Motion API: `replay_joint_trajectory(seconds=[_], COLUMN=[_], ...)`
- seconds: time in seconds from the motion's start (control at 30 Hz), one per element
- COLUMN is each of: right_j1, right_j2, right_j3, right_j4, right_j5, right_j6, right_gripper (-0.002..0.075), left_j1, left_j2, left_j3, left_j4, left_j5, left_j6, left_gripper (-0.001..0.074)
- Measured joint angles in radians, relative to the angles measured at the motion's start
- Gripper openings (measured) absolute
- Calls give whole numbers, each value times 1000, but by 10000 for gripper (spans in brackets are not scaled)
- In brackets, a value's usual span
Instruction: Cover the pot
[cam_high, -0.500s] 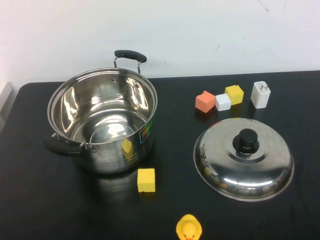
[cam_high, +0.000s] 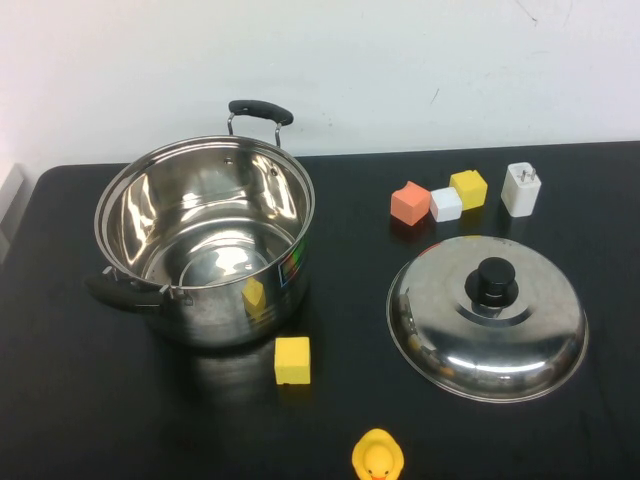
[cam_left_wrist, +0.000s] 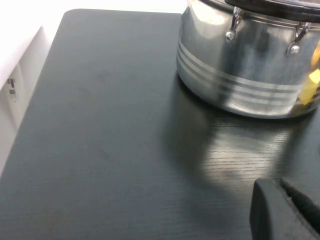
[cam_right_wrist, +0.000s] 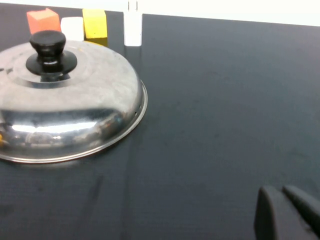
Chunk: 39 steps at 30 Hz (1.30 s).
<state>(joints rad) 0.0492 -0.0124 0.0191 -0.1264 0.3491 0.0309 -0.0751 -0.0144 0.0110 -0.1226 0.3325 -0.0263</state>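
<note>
Left wrist: pot (cam_left_wrist: 250, 75) beyond left claw (cam_left_wrist: 285, 210) (apart)

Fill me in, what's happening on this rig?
Nothing is being handled yet. The pot stands open on the table's left; the lid lies knob-up on the table to its right, apart from it. Neither arm shows in the high view. The left gripper sits low near the pot, the right gripper near the lid, both holding nothing.

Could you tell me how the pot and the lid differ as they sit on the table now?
The pot is tall, open-topped and empty, on the table's left; the lid is a low dome lying flat on the right. The pot has two black side handles; the lid has one black knob. Both are shiny steel. Neither the left gripper nor the right gripper touches them.
</note>
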Motion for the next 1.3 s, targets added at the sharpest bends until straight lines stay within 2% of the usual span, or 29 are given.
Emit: replay_joint_trajectory(seconds=[0.27, 0.37, 0.43, 0.57, 0.67, 0.87, 1.17, 1.3], right_j1=[0, 0, 0, 0, 0, 0, 0, 0], right_j2=[0, 0, 0, 0, 0, 0, 0, 0], right_j3=[0, 0, 2, 7, 7, 7, -1, -112], right_j4=[17, 77, 183, 529, 644, 639, 693, 699], right_j5=[0, -12, -32, -43, -49, -60, -188, -186], right_j6=[4, 13, 71, 312, 363, 188, 76, -138], right_gripper=[-2, -2, -2, -2, -2, -2, -2, -2], left_j1=[0, 0, 0, 0, 0, 0, 0, 0], left_j2=[0, 0, 0, 0, 0, 0, 0, 0], left_j3=[0, 0, 0, 0, 0, 0, 0, 0], left_j4=[0, 0, 0, 0, 0, 0, 0, 0], left_j5=[-2, -2, -2, -2, -2, -2, -1, -1], left_j6=[0, 2, 2, 2, 2, 2, 2, 2], left_gripper=[-2, -2, -2, -2, -2, -2, -2, -2])
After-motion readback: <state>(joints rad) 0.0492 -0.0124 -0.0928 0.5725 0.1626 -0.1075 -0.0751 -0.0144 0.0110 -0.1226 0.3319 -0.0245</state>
